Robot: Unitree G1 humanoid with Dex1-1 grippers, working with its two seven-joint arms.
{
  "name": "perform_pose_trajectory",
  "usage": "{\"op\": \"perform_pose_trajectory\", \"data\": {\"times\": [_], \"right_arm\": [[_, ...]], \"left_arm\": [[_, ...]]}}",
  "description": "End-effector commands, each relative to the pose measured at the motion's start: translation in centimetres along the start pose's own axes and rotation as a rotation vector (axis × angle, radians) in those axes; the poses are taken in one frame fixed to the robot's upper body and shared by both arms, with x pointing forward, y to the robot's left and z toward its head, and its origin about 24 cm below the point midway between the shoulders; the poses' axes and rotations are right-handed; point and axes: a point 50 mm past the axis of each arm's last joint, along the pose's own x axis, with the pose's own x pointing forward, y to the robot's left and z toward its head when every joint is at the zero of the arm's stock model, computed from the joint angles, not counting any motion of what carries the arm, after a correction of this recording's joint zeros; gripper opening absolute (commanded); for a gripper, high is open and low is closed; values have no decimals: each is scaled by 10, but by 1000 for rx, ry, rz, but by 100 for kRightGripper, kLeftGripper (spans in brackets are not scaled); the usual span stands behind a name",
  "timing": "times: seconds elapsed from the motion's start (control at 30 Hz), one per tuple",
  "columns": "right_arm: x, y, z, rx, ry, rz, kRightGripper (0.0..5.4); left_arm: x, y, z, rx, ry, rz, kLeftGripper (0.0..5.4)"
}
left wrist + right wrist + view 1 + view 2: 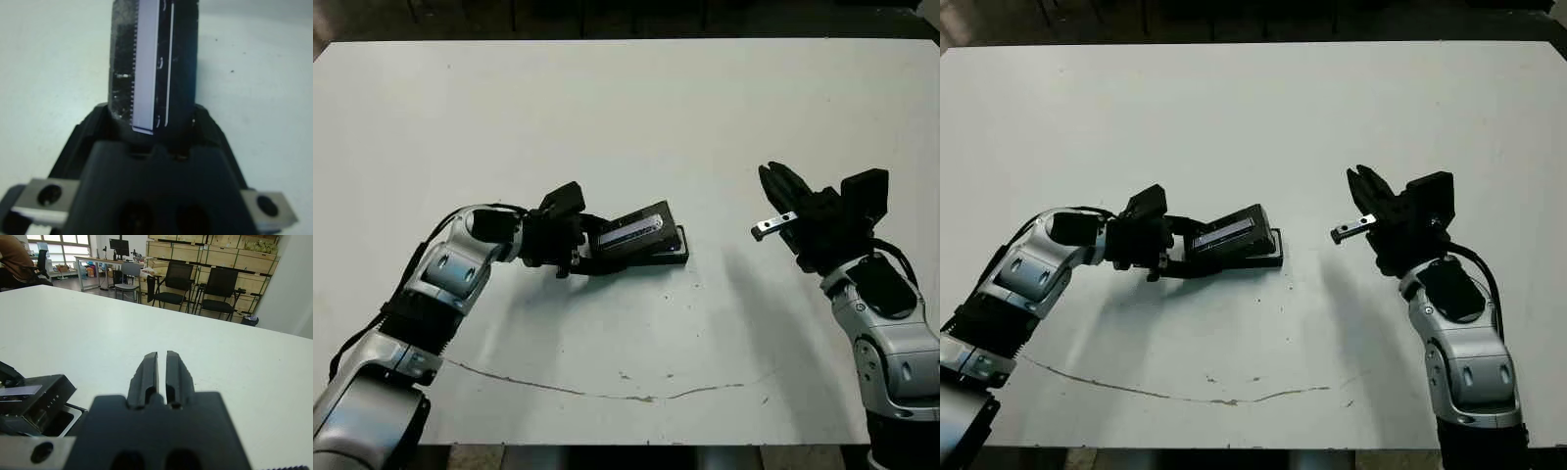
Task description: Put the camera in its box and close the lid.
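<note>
A white table [626,117] is filling the head views, with a thin dark crack [597,392] running across its near part. Beyond the right gripper [162,363], past the table's far edge, two black chairs [195,286] are standing before stacked wooden crates [205,249]. A grey chair [128,279], desks with a monitor [119,244] and bright windows [58,239] are showing farther off, and a person's brown sleeve [14,264] is resting at one side

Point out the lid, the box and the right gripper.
lid [633,228]: left eye view, on its silvery stripe.
box [679,253]: left eye view, on its black end wall.
right gripper [161,363]: right wrist view, between its fingertips.
</note>
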Motion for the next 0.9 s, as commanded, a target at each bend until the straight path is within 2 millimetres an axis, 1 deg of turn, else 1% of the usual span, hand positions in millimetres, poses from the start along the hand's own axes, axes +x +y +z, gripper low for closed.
{"op": "perform_pose_trajectory", "data": {"times": [0.03, 0.23, 0.57, 0.77, 0.9], "right_arm": [[-3, 1, -5, 7, 34, -5, 0], [-4, 1, -5, 18, 32, 0, 0], [-6, 0, -5, 19, 49, -7, 0], [-6, 0, -5, 15, 49, -3, 0], [-7, 0, -5, 14, 57, -9, 0]], "left_arm": [[23, -7, -14, -92, 61, -125, 276], [34, 9, -20, -175, 120, -119, 276], [44, 16, -18, -191, 158, -129, 276], [49, 14, -12, -138, 165, -158, 276], [50, 10, -2, 20, 244, -220, 276]]}}
